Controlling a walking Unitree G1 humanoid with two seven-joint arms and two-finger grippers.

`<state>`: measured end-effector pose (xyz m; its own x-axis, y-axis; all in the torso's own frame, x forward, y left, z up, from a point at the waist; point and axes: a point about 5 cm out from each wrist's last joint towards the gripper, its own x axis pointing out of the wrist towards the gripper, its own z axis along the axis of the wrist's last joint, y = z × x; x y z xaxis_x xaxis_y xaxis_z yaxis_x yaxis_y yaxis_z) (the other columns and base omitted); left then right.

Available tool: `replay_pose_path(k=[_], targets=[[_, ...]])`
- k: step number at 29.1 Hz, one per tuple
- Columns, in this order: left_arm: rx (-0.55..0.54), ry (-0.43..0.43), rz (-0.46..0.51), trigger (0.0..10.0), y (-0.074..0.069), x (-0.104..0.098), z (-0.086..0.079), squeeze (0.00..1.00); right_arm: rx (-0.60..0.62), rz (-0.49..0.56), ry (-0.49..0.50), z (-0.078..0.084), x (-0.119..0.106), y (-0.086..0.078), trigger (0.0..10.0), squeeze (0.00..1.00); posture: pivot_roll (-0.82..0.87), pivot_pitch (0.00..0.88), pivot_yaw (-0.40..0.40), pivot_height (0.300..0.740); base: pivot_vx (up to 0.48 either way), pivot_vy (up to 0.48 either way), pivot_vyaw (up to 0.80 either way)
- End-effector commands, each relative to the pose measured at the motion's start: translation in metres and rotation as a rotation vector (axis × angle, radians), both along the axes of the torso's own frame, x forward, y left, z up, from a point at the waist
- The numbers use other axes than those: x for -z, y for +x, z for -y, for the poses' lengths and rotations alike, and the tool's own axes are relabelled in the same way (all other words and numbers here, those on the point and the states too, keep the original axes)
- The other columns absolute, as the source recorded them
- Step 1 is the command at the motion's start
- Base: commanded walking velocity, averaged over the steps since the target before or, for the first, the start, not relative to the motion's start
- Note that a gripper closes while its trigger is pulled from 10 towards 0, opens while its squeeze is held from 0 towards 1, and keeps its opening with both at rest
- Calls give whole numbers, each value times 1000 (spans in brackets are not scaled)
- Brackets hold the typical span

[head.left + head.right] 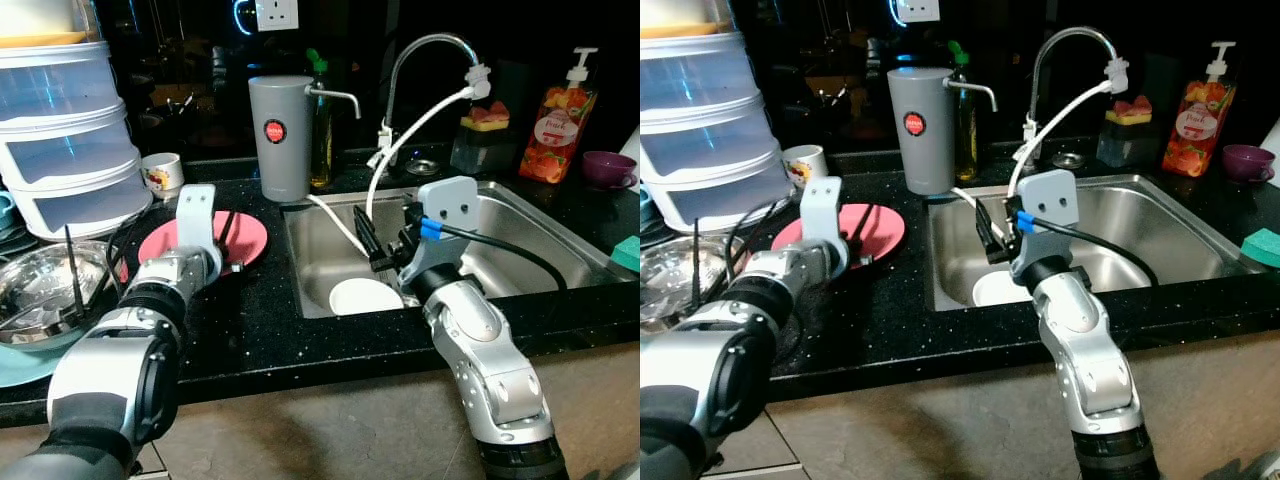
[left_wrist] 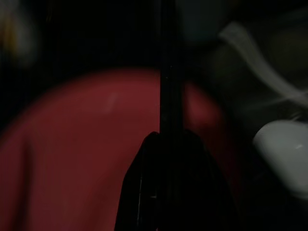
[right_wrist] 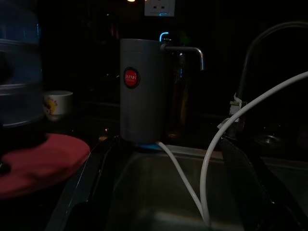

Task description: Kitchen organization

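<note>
From the left eye I see my left gripper [image 1: 226, 232] over the pink plate [image 1: 205, 240], which lies flat on the black counter [image 1: 250, 330] just left of the sink [image 1: 520, 235]; its fingers look closed on a thin object. My right gripper [image 1: 365, 235] reaches over the sink's left part, above a white plate [image 1: 362, 297] lying on the sink floor. A grey dispenser [image 1: 281, 137] stands at the sink's back left corner, a white hose [image 1: 415, 130] hangs from the tap [image 1: 425, 60], and stacked clear tubs [image 1: 65, 140] and a steel bowl [image 1: 45, 290] sit at far left.

The right eye shows the same layout: the pink plate is round, plain and matte, with the left gripper's fingers crossing its right side.

In the left wrist view, dark and blurred, the closed fingers [image 2: 166, 144] hold a long, thin black object over the plate's red surface.

In the right wrist view the fingers [image 3: 96, 173] are spread apart, framing the dispenser and hose, holding nothing.
</note>
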<state>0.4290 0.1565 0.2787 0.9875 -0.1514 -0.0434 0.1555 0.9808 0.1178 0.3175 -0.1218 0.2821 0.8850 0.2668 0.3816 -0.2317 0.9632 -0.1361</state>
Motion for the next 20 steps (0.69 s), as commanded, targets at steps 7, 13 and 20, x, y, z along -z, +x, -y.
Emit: replay_pose_path(k=[7, 13, 20], targets=[[321, 194, 249, 10000, -14, -35, 32, 0, -79, 4, 122, 0, -9, -6, 10000, 0, 20, 83, 73, 740, 0, 0, 0], [680, 120, 343, 10000, -62, -32, 39, 0, -374, -4, 442, -10, -22, -23, 10000, 0, 31, 75, 61, 740, 0, 0, 0], [847, 72, 332, 10000, -94, -22, 48, 0, -466, -9, 520, -18, -24, -30, 10000, 0, 34, 67, 53, 740, 0, 0, 0]])
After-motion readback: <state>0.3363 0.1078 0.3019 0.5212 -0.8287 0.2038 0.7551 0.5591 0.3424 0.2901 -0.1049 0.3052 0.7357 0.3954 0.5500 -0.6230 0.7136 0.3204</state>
